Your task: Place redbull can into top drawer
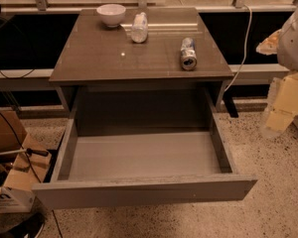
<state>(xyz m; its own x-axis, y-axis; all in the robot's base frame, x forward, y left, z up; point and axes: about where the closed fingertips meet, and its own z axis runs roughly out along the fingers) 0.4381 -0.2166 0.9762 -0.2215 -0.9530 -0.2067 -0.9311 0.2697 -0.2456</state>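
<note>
The white arm (295, 39) comes in at the right edge, and its pale hand (280, 109) hangs below it, pointing down.

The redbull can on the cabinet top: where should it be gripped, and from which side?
Probably around mid-body, from above, closing across its width. The redbull can lies on its side on the cabinet, round end toward the camera, with both curved flanks free. The gripper hangs off to the right of the cabinet, apart from the can.
</note>
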